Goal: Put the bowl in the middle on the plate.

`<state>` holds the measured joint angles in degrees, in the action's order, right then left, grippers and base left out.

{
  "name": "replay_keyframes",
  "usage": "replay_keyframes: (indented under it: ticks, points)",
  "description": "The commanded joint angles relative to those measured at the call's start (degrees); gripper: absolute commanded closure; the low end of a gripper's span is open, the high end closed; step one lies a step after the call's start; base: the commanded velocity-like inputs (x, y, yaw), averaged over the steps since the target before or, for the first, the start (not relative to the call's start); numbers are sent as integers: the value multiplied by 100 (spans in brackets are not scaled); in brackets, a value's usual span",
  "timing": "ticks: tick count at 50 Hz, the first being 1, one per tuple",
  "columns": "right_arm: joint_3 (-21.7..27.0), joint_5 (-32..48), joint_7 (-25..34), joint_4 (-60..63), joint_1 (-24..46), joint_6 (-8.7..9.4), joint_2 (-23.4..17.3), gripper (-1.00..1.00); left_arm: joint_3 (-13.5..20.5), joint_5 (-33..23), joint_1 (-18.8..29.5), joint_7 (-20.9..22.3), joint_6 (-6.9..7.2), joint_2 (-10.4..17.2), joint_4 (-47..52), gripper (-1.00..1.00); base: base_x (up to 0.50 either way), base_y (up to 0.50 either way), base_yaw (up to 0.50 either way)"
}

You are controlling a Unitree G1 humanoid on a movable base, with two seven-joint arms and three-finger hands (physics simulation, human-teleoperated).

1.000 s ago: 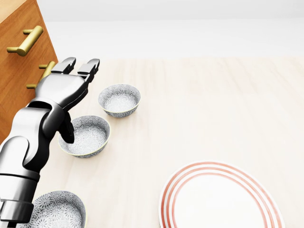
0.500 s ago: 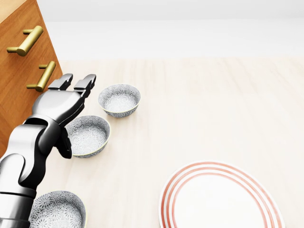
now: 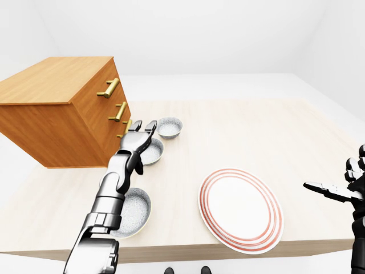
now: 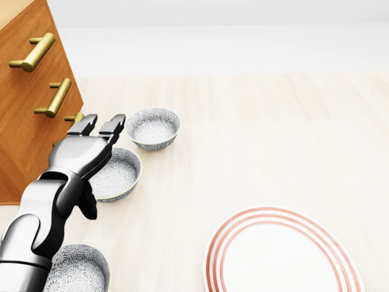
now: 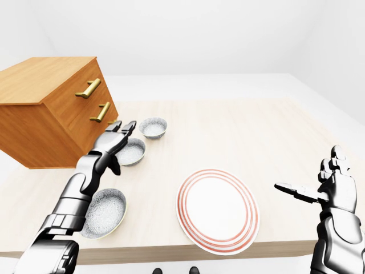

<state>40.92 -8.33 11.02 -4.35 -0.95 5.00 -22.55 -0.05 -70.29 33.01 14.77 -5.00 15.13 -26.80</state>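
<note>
Left hand pulling back, sliding down the head view toward its bottom-left corner! The fingers, up by the drawer pulls a second ago, are now just left of the top bowl. The thumb is out of the middle bowl, past its lower-left rim. The brass handle is uncovered, and a third handle peeks out.

The left robot hand, spread wide, partly overlaps the middle bowl.
</note>
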Motion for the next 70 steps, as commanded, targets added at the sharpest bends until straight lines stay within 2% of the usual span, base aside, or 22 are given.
replay_keyframes:
  ticks: [1, 22, 38, 39, 42, 48, 60, 70]
  points:
    - [4, 10, 8, 52, -15, 0, 10, -100, -52, 5, -142, -213, 0, -60, -129, -100, 0, 0, 0]
    - [-34, 33, 11, -77, -1, 0, 1, -100, -185, 37, -220, -421, 0, -292, -173, -100, 0, 0, 0]
    - [-21, 36, 29, -15, -21, 0, 10, -100, -225, 51, -127, -578, 0, -348, -328, -100, 0, 0, 0]
    - [-38, 53, 43, -96, -5, 0, 6, -100, -261, 78, -408, -782, 0, -481, -249, -100, 0, 0, 0]
    - [-35, 49, 46, -47, -24, 0, 6, -100, -306, 68, -426, -846, 0, -483, -359, -100, 0, 0, 0]
    - [-30, 63, 51, -70, -8, 0, 8, -100, -297, 100, -321, -669, 0, -491, -229, -100, 0, 0, 0]
    - [-31, 66, 52, -36, -12, 0, 16, -100, -330, 103, -174, -867, 0, -518, -580, -100, 0, 0, 0]
    - [-29, 76, 68, -57, -7, 0, 18, -100, -373, 102, -286, -892, 0, -581, -493, -100, 0, 0, 0]
